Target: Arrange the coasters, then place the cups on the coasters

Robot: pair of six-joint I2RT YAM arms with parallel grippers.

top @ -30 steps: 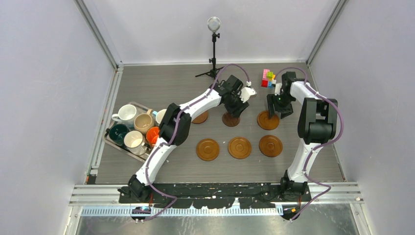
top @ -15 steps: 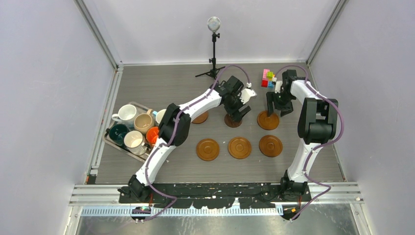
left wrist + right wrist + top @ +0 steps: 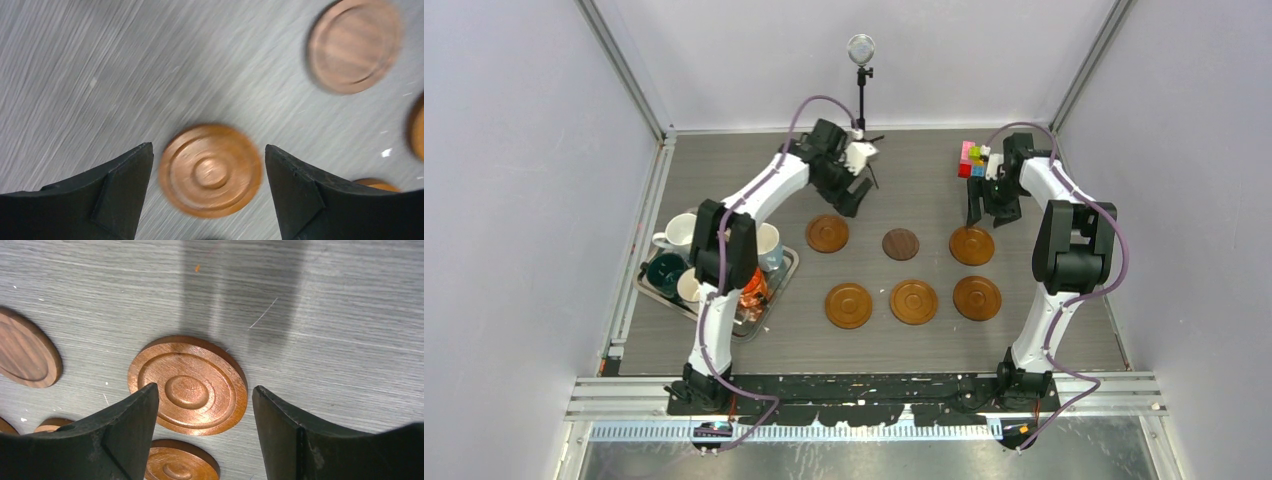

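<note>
Six coasters lie in two rows of three. The back row holds a brown coaster, the small dark coaster and another brown coaster. My left gripper hangs open and empty above the back-left coaster, which shows blurred between its fingers. My right gripper is open and empty over the back-right coaster. The cups stand in the tray at the left, among them a white cup, a dark green cup, a light blue cup and an orange cup. My left arm hides part of them.
The front row of coasters lies nearer the arm bases. A microphone stand rises at the back centre, close behind my left gripper. Coloured blocks sit at the back right, beside my right wrist. Walls close in on both sides.
My left gripper has opened, let go of the dark coaster and swung left and back over the back-left coaster. My right gripper has opened wider and drawn back slightly.
</note>
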